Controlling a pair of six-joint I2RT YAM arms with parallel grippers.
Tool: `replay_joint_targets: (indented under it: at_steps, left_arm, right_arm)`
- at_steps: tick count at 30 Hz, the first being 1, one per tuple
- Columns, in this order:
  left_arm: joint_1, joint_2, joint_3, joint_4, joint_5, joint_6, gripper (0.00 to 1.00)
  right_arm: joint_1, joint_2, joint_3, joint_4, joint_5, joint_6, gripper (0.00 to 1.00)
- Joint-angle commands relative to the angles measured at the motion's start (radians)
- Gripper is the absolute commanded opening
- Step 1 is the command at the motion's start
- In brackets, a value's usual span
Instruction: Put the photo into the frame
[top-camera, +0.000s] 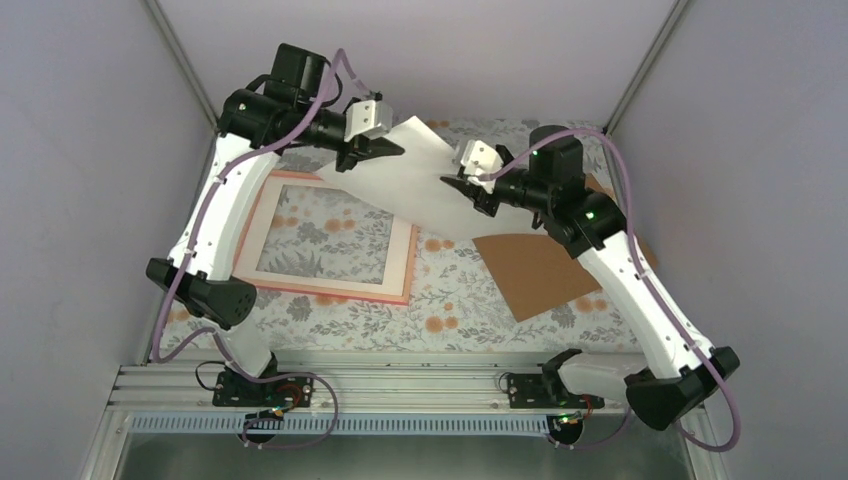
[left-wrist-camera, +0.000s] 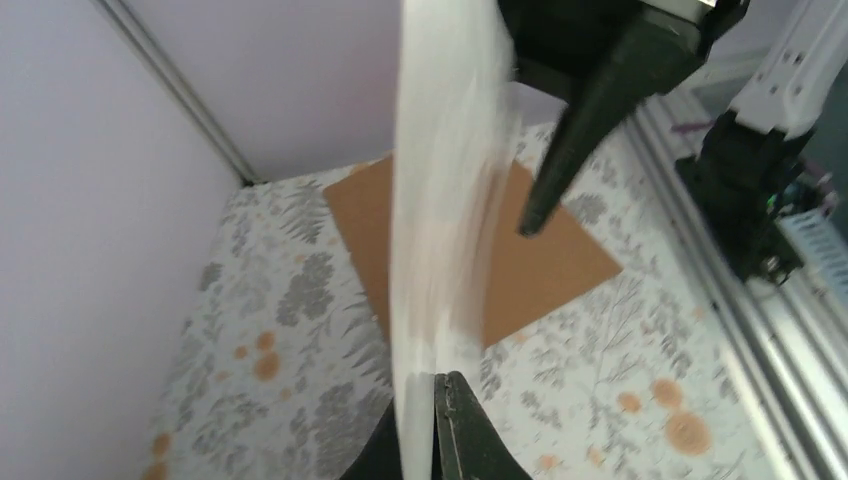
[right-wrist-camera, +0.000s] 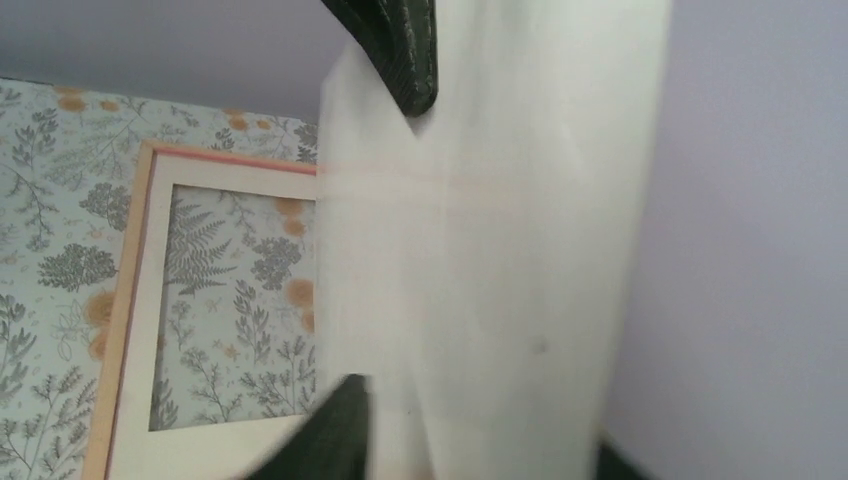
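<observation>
The task is sitting at an early-to-middle stage: the photo (top-camera: 420, 185) is hanging in the air above the far part of the counter (top-camera: 450, 300), showing its plain white back to the overhead camera, and it is not touching the frame (top-camera: 320, 287). The left jaws are pinching the sheet's far-left edge, closed tight on the paper, as the left wrist view is showing. The right jaws are sitting at the sheet's right edge with a finger on either side of it; the right wrist view is blurred, but they are opening and just letting go of the paper. The frame is lying flat on the counter to the left, pale back side up, its opening showing the patterned cloth through the pane, and part of the photo is hovering over its far right corner. The brown backing board (top-camera: 535, 270) is lying flat on the right, apart from the frame. What is remaining, by this reading, is lowering the photo, squaring it with the opening and laying it inside.
</observation>
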Motion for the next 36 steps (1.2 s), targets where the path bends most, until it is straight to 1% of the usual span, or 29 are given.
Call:
replay_joint_targets:
  at_steps: [1, 3, 4, 6, 7, 9, 10, 11, 12, 15, 17, 18, 21, 22, 24, 25, 27, 28, 29, 31, 33, 36]
  left_arm:
    - [0.001, -0.035, -0.093, 0.15, 0.192, -0.305, 0.02]
    - [0.011, -0.073, -0.252, 0.315, 0.259, -0.482, 0.02]
    - [0.021, -0.1, -0.372, 0.411, 0.294, -0.574, 0.02]
    - [0.048, -0.142, -0.53, 0.607, 0.315, -0.757, 0.02]
    - [0.071, -0.157, -0.608, 0.702, 0.32, -0.848, 0.02]
    - [0.137, -0.172, -0.732, 0.879, 0.316, -1.053, 0.02]
    - [0.17, -0.171, -0.784, 0.943, 0.316, -1.138, 0.02]
    - [0.202, -0.16, -0.817, 0.966, 0.3, -1.185, 0.02]
    - [0.224, -0.145, -0.838, 0.952, 0.288, -1.189, 0.02]
    - [0.278, -0.079, -0.851, 0.816, 0.205, -1.129, 0.03]
    - [0.316, -0.022, -0.849, 0.723, 0.158, -1.089, 0.02]
    - [0.33, 0.005, -0.843, 0.658, 0.127, -1.044, 0.02]
    - [0.355, 0.036, -0.828, 0.578, 0.009, -0.957, 0.02]
    - [0.362, 0.037, -0.824, 0.568, -0.04, -0.952, 0.02]
    - [0.389, 0.037, -0.82, 0.57, -0.076, -0.967, 0.02]
    - [0.4, 0.04, -0.813, 0.571, -0.067, -0.972, 0.02]
    - [0.4, 0.043, -0.78, 0.546, -0.005, -0.943, 0.02]
    - [0.38, 0.035, -0.762, 0.528, -0.005, -0.916, 0.02]
    - [0.352, 0.021, -0.754, 0.511, -0.034, -0.888, 0.02]
    - [0.326, 0.002, -0.778, 0.513, -0.077, -0.875, 0.02]
    - [0.33, 0.012, -0.799, 0.502, -0.132, -0.859, 0.02]
    - [0.371, 0.039, -0.82, 0.519, -0.17, -0.835, 0.02]
  right_arm:
    - [-0.008, -0.075, -0.025, 0.058, 0.039, 0.126, 0.61]
    - [-0.008, -0.102, -0.028, 0.081, 0.016, 0.177, 0.72]
    - [-0.008, -0.115, -0.033, 0.094, 0.011, 0.202, 0.81]
    - [-0.007, -0.131, -0.031, 0.09, -0.002, 0.241, 0.96]
    - [-0.008, -0.13, -0.02, 0.067, -0.014, 0.258, 0.99]
    - [-0.008, -0.111, 0.019, 0.006, -0.026, 0.31, 1.0]
    - [-0.008, -0.1, 0.033, -0.027, -0.034, 0.341, 1.0]
    - [-0.011, -0.089, 0.033, -0.057, -0.054, 0.365, 1.0]
    - [-0.013, -0.086, 0.02, -0.078, -0.077, 0.392, 1.0]
    - [-0.06, -0.091, -0.067, -0.09, -0.104, 0.477, 1.0]
    - [-0.125, -0.073, -0.103, -0.109, -0.146, 0.498, 1.0]
    - [-0.166, -0.053, -0.113, -0.127, -0.177, 0.503, 1.0]
    - [-0.294, 0.057, -0.128, -0.197, -0.26, 0.502, 1.0]
    - [-0.332, 0.093, -0.129, -0.217, -0.29, 0.499, 1.0]
    - [-0.396, 0.159, -0.129, -0.25, -0.337, 0.482, 1.0]
    - [-0.417, 0.184, -0.131, -0.263, -0.35, 0.476, 1.0]
    - [-0.454, 0.23, -0.138, -0.291, -0.384, 0.46, 1.0]
    - [-0.465, 0.242, -0.149, -0.292, -0.396, 0.461, 1.0]
    - [-0.477, 0.25, -0.17, -0.282, -0.404, 0.476, 1.0]
    - [-0.491, 0.263, -0.223, -0.261, -0.424, 0.506, 1.0]
    - [-0.497, 0.274, -0.273, -0.236, -0.454, 0.536, 1.0]
    - [-0.498, 0.303, -0.349, -0.191, -0.508, 0.581, 1.0]
